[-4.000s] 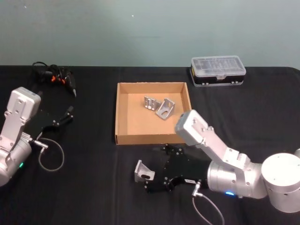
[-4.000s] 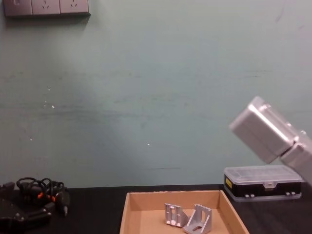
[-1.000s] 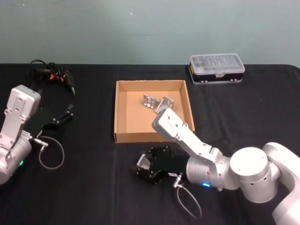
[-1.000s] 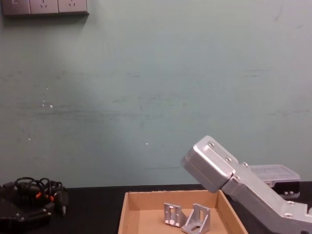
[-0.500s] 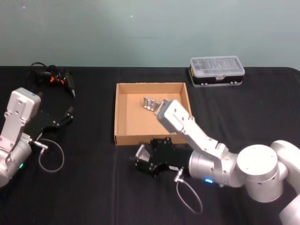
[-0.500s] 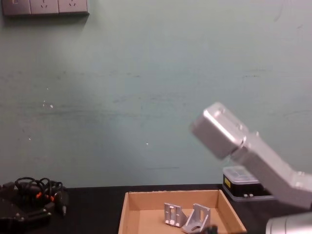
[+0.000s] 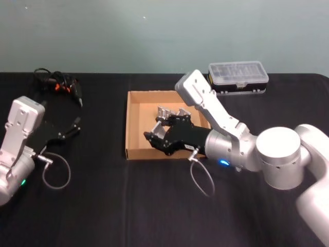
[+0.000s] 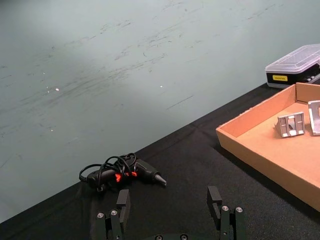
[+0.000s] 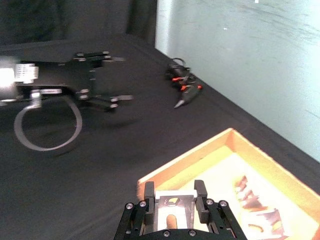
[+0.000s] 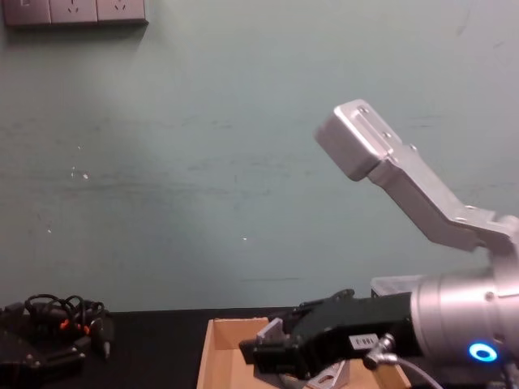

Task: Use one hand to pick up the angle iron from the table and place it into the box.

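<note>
Right hand (image 9: 172, 212) grips the angle iron (image 9: 173, 210) over the box (image 7: 134, 135), partly hiding it.

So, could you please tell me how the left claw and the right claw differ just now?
The black left claw is open and holds nothing, low over the black table left of the tan cardboard box; the black right claw is shut on a silver angle iron above that box. Both sit on silver-grey arms.

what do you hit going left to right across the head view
silver-grey left arm's black end effector → tan cardboard box → right end effector gripping a silver angle iron → black plastic case with clear lid
</note>
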`<state>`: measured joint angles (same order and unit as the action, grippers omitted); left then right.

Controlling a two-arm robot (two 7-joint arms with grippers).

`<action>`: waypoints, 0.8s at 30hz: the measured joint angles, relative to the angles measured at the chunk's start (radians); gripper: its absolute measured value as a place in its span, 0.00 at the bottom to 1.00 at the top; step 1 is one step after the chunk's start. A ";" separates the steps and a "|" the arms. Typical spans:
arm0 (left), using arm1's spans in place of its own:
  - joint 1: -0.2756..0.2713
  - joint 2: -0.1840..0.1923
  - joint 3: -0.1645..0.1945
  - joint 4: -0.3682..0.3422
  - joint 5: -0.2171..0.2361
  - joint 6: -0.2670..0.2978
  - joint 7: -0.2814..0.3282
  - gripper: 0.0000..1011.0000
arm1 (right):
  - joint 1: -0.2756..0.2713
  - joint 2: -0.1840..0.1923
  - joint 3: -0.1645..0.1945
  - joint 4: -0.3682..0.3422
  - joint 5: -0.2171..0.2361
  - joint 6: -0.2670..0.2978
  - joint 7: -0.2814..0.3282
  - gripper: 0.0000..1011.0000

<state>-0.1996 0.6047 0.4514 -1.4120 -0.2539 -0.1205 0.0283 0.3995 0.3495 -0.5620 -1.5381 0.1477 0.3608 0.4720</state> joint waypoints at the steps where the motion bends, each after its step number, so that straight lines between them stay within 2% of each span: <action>1: 0.000 0.000 0.000 0.000 0.000 0.000 0.000 1.00 | 0.009 -0.007 0.000 0.013 -0.003 -0.001 -0.003 0.48; 6: 0.000 0.000 0.000 0.000 0.000 0.000 0.000 1.00 | 0.081 -0.062 -0.008 0.133 -0.024 -0.023 -0.017 0.48; 13: 0.000 0.000 0.000 0.000 0.000 0.000 0.000 1.00 | 0.176 -0.137 -0.029 0.323 -0.065 -0.087 -0.022 0.48; 24: 0.000 0.000 0.000 0.000 0.000 0.000 0.000 1.00 | 0.252 -0.219 -0.032 0.524 -0.104 -0.151 -0.037 0.48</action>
<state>-0.1995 0.6047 0.4514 -1.4120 -0.2539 -0.1205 0.0283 0.6513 0.1306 -0.5941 -1.0145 0.0437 0.2101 0.4348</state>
